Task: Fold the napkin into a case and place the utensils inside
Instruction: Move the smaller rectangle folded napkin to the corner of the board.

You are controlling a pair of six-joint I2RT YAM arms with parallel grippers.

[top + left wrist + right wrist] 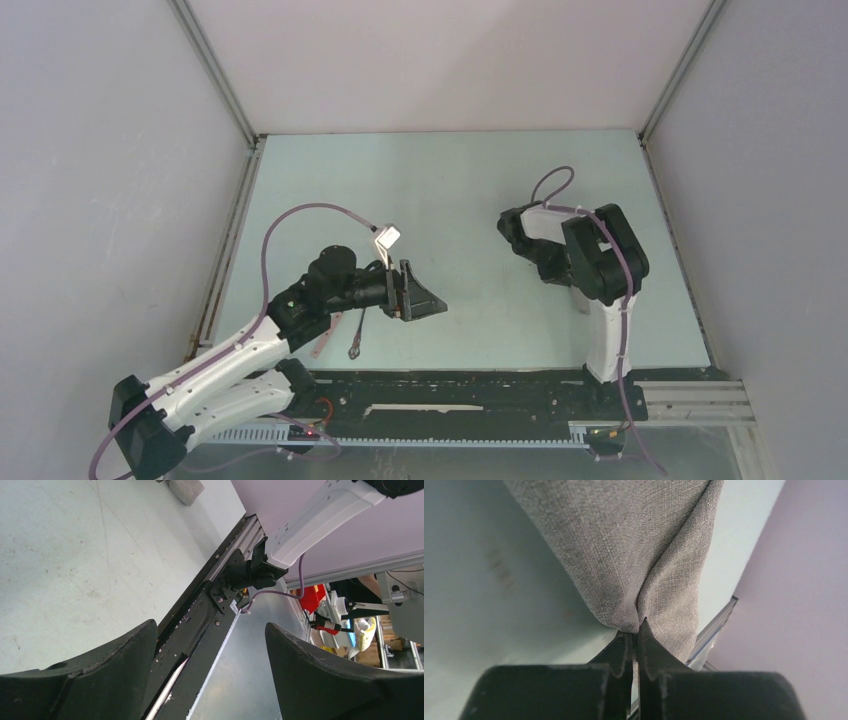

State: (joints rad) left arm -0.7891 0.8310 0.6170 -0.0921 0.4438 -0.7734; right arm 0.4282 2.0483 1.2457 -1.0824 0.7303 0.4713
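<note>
The grey napkin (624,545) hangs bunched from my right gripper (636,625), which is shut on a fold of it. In the top view the right arm hides most of the cloth. Only a small grey bit (580,300) shows below the right gripper (562,282). A corner of it also shows in the left wrist view (185,489). No case shape shows. The spoon's pale pinkish handle (323,340) and the metal fork (357,338) lie on the table, partly under the left arm. My left gripper (440,305) is open and empty above the table, also in its wrist view (209,625).
The pale green table (450,190) is walled at the back and both sides. A black rail (450,395) runs along its near edge and also shows in the left wrist view (200,615). A cable loops over each arm.
</note>
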